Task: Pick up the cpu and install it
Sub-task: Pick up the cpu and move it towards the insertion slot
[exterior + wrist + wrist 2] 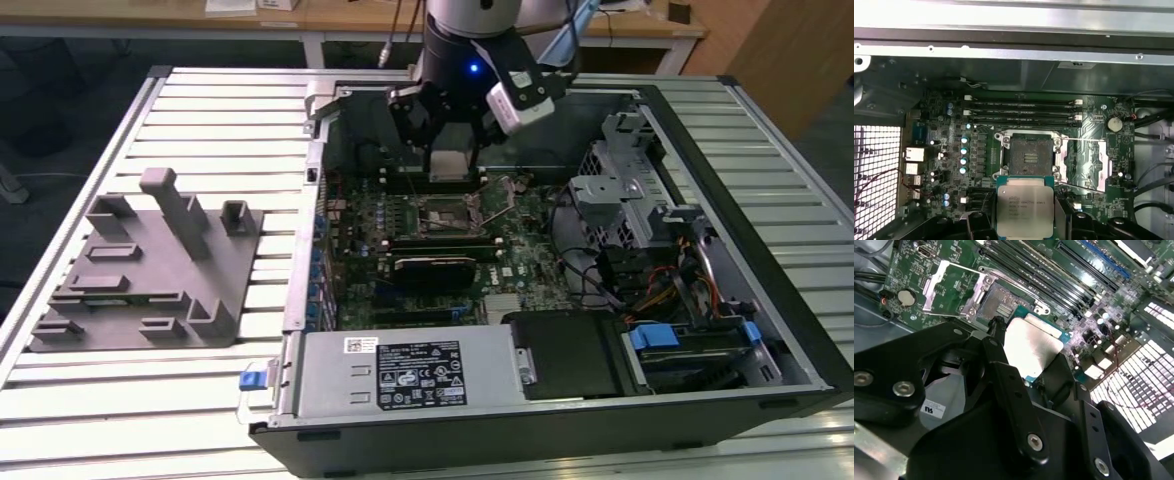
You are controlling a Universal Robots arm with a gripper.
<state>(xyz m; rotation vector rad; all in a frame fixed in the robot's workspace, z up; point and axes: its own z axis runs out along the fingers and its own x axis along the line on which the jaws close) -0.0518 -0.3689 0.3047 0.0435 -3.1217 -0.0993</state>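
Chip: small flat square silver-topped cpu (1025,207) hangs over the open metal socket (1028,155).
Tool: black tool (451,150) clamped on its opposite edges.
Handling: likely light, rigid, fragile; edges only.

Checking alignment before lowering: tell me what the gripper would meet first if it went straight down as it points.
Shut on the cpu, the gripper points down at the motherboard. First contact is probably the open socket, or the board just beside it; depth leaves exact alignment unclear.

The cpu (1025,207) has a pale, smooth metal top; the tool (451,160) is matt black, the table (200,110) ribbed metal.
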